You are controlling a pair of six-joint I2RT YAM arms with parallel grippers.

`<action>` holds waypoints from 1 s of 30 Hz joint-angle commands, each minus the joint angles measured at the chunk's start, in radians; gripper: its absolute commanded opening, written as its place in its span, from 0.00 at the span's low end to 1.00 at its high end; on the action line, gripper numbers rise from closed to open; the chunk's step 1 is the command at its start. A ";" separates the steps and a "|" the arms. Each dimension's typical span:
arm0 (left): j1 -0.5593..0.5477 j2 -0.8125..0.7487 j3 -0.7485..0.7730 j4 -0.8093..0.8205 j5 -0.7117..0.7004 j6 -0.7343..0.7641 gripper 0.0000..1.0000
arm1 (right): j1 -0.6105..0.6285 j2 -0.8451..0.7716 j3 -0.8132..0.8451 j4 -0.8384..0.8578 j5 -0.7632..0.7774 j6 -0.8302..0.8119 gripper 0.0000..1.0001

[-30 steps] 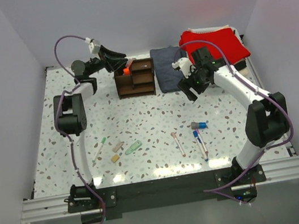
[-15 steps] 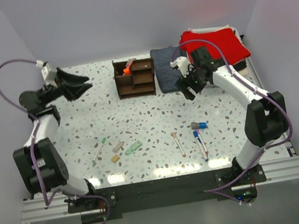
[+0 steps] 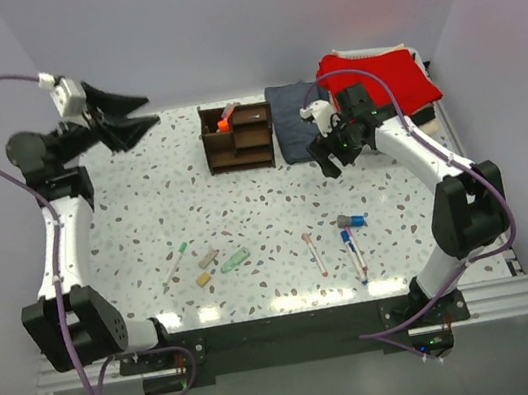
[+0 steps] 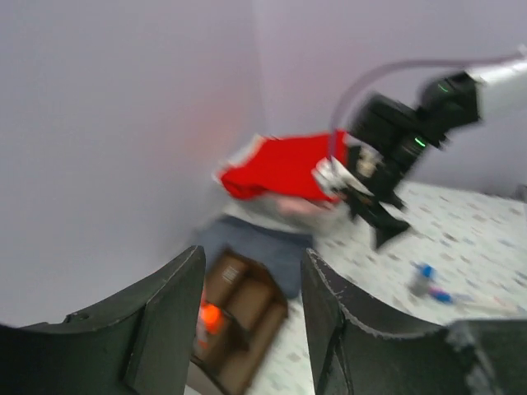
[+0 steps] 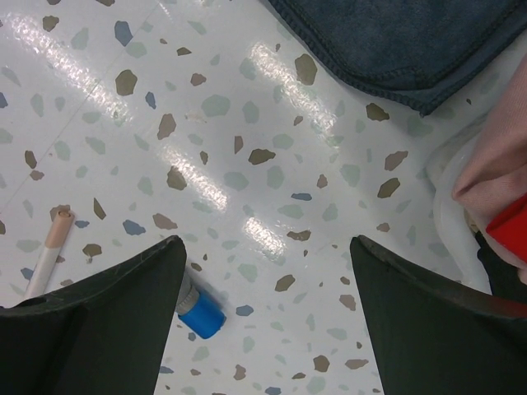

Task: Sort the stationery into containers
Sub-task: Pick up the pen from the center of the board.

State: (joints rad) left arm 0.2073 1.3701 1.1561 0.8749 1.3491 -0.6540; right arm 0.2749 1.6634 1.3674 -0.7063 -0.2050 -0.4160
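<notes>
The speckled table point(image 3: 144, 207) lies beneath both arms. Right beside the right gripper point(image 3: 330, 168), on its outer side, is a folded red cloth point(image 3: 375, 72); a dark blue cloth point(image 3: 294, 121) lies just beyond its fingertips, filling the top edge of the right wrist view.

The brown wooden organizer point(image 3: 239, 139) stands between the two grippers, nearer to the right one. The left gripper point(image 3: 152, 109) is raised high above the far left corner, and the organizer sits well below it and ahead, showing between its fingers point(image 4: 165, 321) in the wrist view. An orange-banded marker point(image 3: 227, 120) stands upright in the compartment nearest the left gripper.

The left gripper's jaws are partly spread and hold nothing. The right gripper's jaws are spread wide over bare table, also holding nothing.

A blue-capped piece point(image 5: 200, 314) lies just below and nearer the base than the right gripper, against its left finger in the wrist view. A pink pen point(image 3: 314, 254) and a red-and-blue pen point(image 3: 354, 251) lie even nearer the base. The pale green piece point(image 3: 235, 259), tan blocks point(image 3: 209, 259) and a green-tipped pen point(image 3: 177, 262) lie well apart from both grippers.
</notes>
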 commanded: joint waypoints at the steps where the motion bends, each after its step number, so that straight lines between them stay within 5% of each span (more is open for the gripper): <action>1: -0.116 0.021 0.339 -1.016 -0.519 0.725 0.56 | 0.006 -0.057 -0.007 0.037 -0.004 0.036 0.85; 4: -0.152 0.119 0.507 -1.404 -0.790 0.789 0.57 | 0.013 -0.092 -0.025 0.044 0.068 0.031 0.85; 7: -0.152 0.121 0.428 -1.614 -0.890 0.792 0.54 | 0.053 -0.158 -0.083 0.059 0.185 -0.018 0.84; 11: -0.158 -0.049 0.045 -1.620 -1.039 0.812 0.54 | 0.069 -0.221 -0.145 0.062 0.263 0.038 0.85; 16: -0.167 -0.146 -0.169 -1.634 -1.118 0.909 0.53 | 0.070 -0.278 -0.211 0.060 0.257 0.111 0.86; 30: -0.249 0.035 -0.216 -1.723 -1.130 1.091 0.46 | 0.070 -0.272 -0.212 0.065 0.265 0.079 0.86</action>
State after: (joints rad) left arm -0.0181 1.3846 0.9558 -0.8059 0.2329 0.3443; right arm 0.3458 1.4010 1.1446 -0.6643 0.0376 -0.3305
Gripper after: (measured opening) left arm 0.466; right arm 0.859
